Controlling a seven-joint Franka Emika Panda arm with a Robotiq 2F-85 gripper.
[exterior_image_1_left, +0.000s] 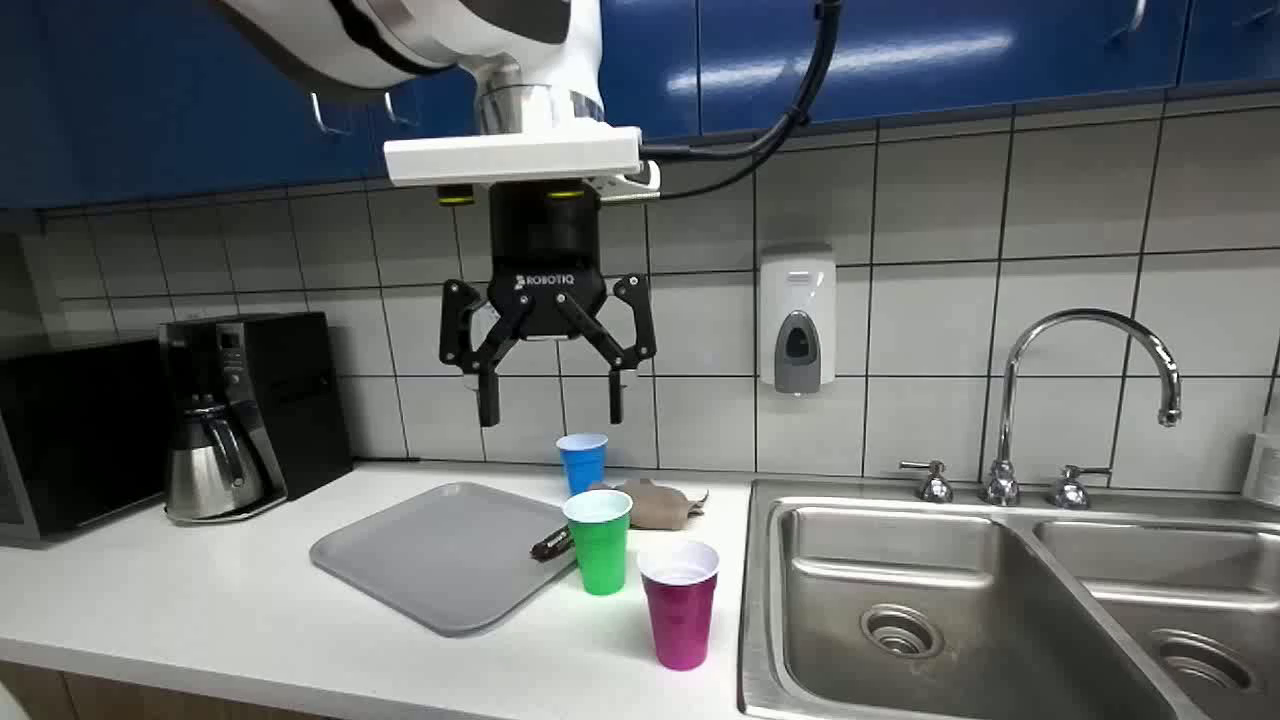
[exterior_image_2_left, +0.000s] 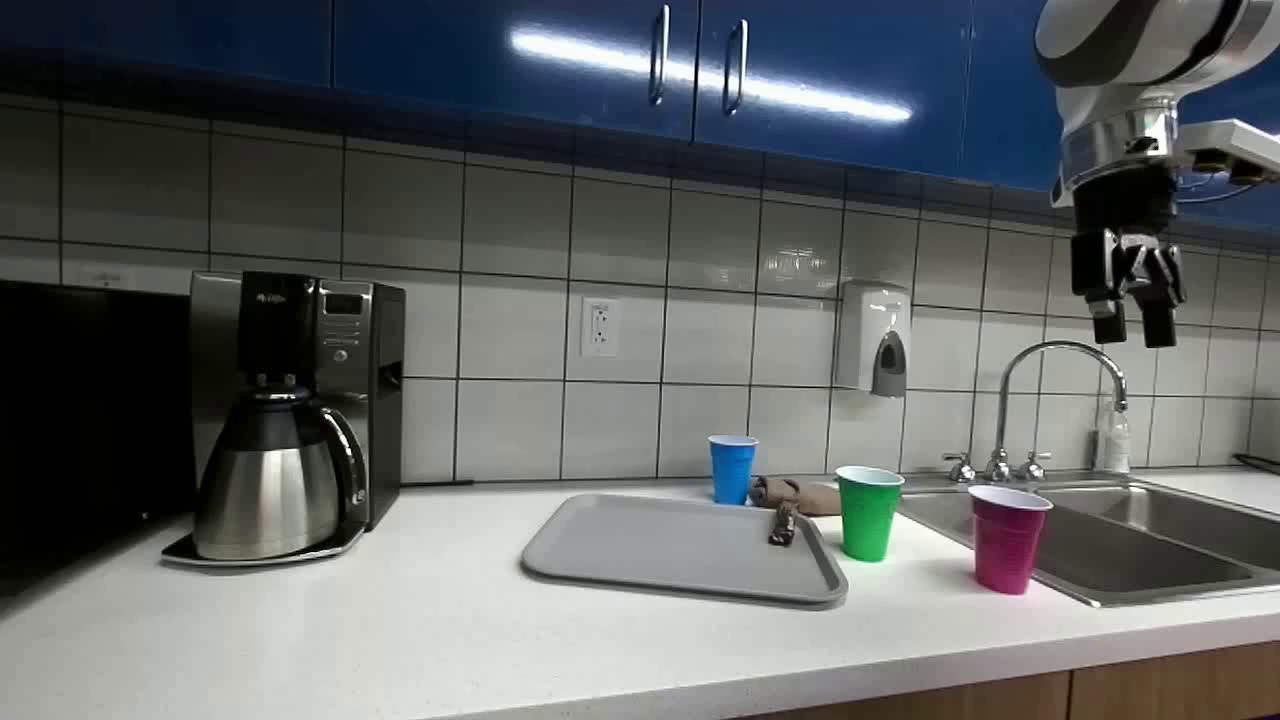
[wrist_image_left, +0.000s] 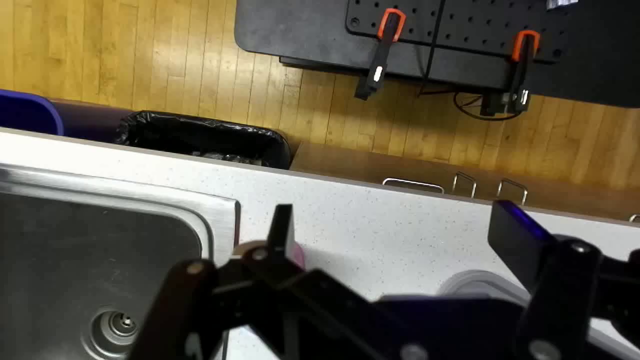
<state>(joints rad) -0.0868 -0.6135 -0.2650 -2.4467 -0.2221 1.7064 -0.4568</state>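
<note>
High over the counter hangs my gripper (exterior_image_1_left: 552, 415), pointing down with its jaws wide apart and nothing between them; it shows in both exterior views (exterior_image_2_left: 1134, 330). Below stand three upright cups: blue (exterior_image_1_left: 583, 468) at the back, green (exterior_image_1_left: 602, 558) and magenta (exterior_image_1_left: 681, 622) nearer the front. A grey tray (exterior_image_1_left: 430, 550) lies flat beside them, a small dark item (exterior_image_2_left: 783, 525) at its right end. Behind the green cup rests a brown, soft-looking thing (exterior_image_1_left: 655, 506). In the wrist view, one finger (wrist_image_left: 280, 227) mostly covers the magenta cup (wrist_image_left: 299, 256); only a tray corner (wrist_image_left: 472, 278) shows.
A steel double sink (exterior_image_1_left: 900, 545) with a curved faucet (exterior_image_1_left: 1075, 318) is right of the cups. The soap dispenser (exterior_image_1_left: 797, 320) hangs on the tiled wall. A coffee maker (exterior_image_2_left: 275, 470) stands left, under blue cabinets (exterior_image_2_left: 500, 80). A lined bin (wrist_image_left: 205, 135) is beside the counter.
</note>
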